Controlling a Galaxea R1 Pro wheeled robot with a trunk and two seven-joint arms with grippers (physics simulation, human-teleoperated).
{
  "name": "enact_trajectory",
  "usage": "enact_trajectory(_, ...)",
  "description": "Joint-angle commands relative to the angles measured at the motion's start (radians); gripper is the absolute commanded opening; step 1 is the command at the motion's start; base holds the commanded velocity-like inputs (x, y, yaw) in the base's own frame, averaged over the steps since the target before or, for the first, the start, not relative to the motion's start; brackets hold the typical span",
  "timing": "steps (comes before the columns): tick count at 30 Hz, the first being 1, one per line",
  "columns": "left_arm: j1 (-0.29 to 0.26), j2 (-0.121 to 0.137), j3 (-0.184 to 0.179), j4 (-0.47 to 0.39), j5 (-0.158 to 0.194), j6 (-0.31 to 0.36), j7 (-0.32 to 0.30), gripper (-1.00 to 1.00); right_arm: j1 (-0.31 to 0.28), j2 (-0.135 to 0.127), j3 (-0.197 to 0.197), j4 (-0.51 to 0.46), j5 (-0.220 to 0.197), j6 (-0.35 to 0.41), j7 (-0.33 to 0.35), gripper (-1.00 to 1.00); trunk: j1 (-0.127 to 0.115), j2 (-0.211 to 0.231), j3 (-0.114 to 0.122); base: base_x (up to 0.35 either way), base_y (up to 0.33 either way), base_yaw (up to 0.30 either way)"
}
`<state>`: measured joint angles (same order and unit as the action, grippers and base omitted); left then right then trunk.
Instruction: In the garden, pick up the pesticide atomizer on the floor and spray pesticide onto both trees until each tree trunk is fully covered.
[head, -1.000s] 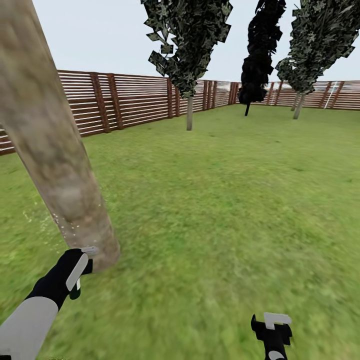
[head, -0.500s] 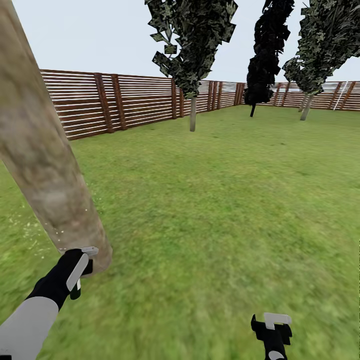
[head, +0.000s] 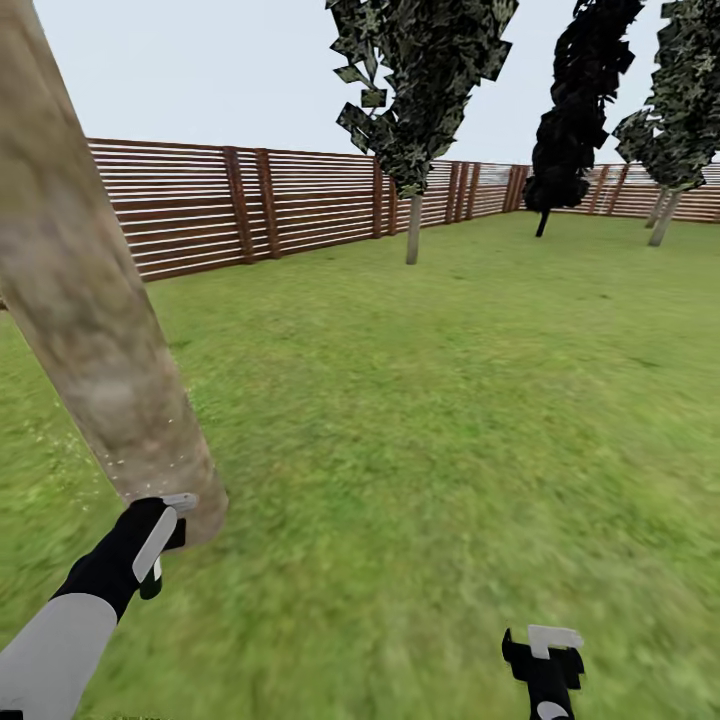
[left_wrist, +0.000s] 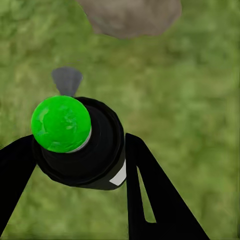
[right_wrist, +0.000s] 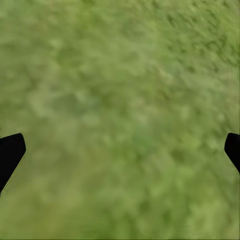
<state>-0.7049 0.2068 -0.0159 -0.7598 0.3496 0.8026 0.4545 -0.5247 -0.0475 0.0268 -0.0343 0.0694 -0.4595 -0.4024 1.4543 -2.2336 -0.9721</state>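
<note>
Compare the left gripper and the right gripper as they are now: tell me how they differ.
The black left gripper is shut on the black and green pesticide atomizer bottle; the black right gripper is open with nothing between its fingers. The left gripper hangs beside the base of the thick pale grey-brown tree trunk, where whitish specks show; the right gripper has only green lawn beneath it. Both hang low over grass.

No legible text, brand, number or sign found. Pale label patch on the spray bottle (left_wrist: 80, 145) in the left wrist view: blank, nothing readable.
</note>
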Motion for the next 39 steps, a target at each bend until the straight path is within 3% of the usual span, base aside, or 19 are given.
enact_trajectory(1,-0.001,0.0,-0.002,-0.001,0.009,0.003,0.008,-1.0,0.0,0.0,0.002,0.001,0.007,0.001,-0.007,1.0,0.0,0.0,-0.001,0.152,-0.24,0.27)
enact_trajectory(7,-0.001,0.0,-0.002,0.0,0.009,0.003,0.008,-1.0,0.0,0.0,0.002,0.001,0.007,0.001,-0.007,1.0,0.0,0.0,-0.001,0.169,-0.24,0.239)
enact_trajectory(21,-0.001,0.0,-0.001,0.0,0.009,0.003,0.009,-1.0,0.0,0.0,0.002,0.001,0.007,0.001,-0.007,1.0,0.0,0.0,-0.001,0.18,-0.238,0.015)
enact_trajectory(34,-0.001,0.0,-0.001,0.0,0.009,0.003,0.009,-1.0,0.0,0.0,0.002,0.001,0.007,0.001,-0.007,1.0,0.0,0.0,-0.001,0.18,-0.238,0.268)
enact_trajectory(39,-0.002,-0.021,-0.002,-0.011,0.009,-0.018,0.008,-1.0,0.0,-0.003,0.002,0.001,0.007,0.001,-0.007,1.0,0.0,0.0,-0.001,0.067,-0.106,0.274)
